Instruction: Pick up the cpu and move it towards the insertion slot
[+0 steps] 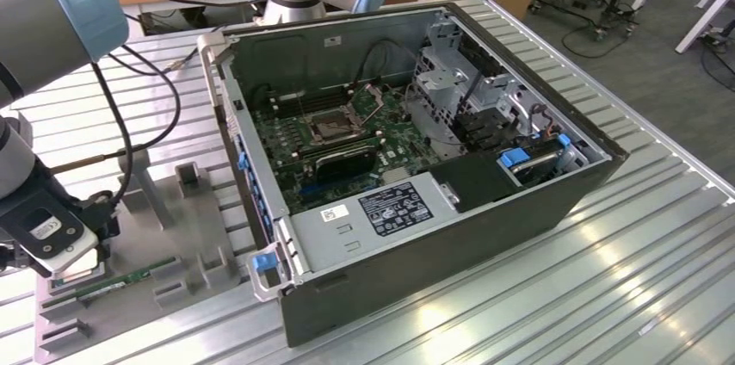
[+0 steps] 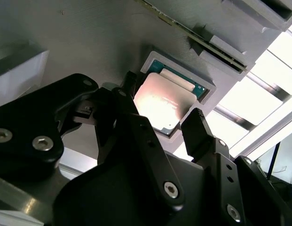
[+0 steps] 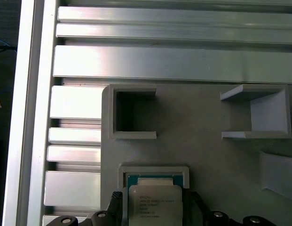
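1. You will find the cpu (image 2: 164,101), a flat square chip with a shiny silver metal lid on a green base, lying flat in a raised square pocket of the pale grey moulded plastic holder (image 3: 193,127). In the first wrist view the chip (image 3: 153,200) sits level inside the pocket's rim.
2. Your black two-fingered gripper (image 2: 162,108) stands directly over the chip. Its fingers (image 2: 197,129) are spread wider than the chip, one on each side at about the width of the pocket rim. It has hold of nothing, and the chip is not lifted.
3. A long thin green memory stick (image 1: 120,283) lies on the same holder, near the gripper.
4. The insertion slot (image 1: 333,126), a square socket with a dark centre and a silvery metal frame, sits on the green motherboard (image 1: 344,163) inside the open dark grey computer case (image 1: 379,296). It lies well apart from the chip, towards the exterior view's right.
5. Holder and case both rest on the slatted aluminium table (image 1: 597,296).
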You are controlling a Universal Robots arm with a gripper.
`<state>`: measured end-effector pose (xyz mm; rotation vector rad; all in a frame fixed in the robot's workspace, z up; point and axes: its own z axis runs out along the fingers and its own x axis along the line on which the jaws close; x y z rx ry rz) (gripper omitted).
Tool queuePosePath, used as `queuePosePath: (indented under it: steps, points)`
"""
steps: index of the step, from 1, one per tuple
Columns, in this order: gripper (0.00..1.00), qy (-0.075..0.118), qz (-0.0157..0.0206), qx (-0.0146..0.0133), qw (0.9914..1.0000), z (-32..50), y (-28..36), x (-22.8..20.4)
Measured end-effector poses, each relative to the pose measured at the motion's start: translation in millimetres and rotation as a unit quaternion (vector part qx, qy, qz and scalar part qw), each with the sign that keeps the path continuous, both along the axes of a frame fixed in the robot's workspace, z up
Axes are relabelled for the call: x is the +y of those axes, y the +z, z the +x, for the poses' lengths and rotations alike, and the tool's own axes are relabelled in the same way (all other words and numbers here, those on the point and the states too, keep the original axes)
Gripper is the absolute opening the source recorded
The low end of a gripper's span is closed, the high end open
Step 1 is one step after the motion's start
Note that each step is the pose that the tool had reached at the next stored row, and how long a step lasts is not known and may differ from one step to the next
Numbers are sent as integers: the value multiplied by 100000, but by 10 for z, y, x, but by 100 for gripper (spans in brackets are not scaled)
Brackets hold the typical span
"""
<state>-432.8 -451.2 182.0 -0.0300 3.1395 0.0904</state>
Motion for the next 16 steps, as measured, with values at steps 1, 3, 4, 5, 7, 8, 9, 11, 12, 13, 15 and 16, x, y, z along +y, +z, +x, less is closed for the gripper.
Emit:
queuePosePath:
  steps: [1,3,4,5,7,8,9,11,12,13,15,16]
  points:
    - [66,1,0,0,100000,0,0,0]
    - [66,0,2,-3,100000,0,0,0]
    - [65,3,2,-2,100000,0,0,0]
    - [65,2,-1,4,100000,0,1,0]
    - [55,0,0,2,100000,0,1,0]
    - [55,2,0,4,100000,0,1,0]
    - [55,2,0,1,100000,0,1,0]
    - [55,2,2,-2,100000,0,1,0]
    - [55,2,2,-2,100000,0,1,0]
    - [55,1,3,-2,100000,0,1,0]
    - [55,1,2,-3,100000,0,2,0]
    - [55,2,2,-2,100000,0,2,0]
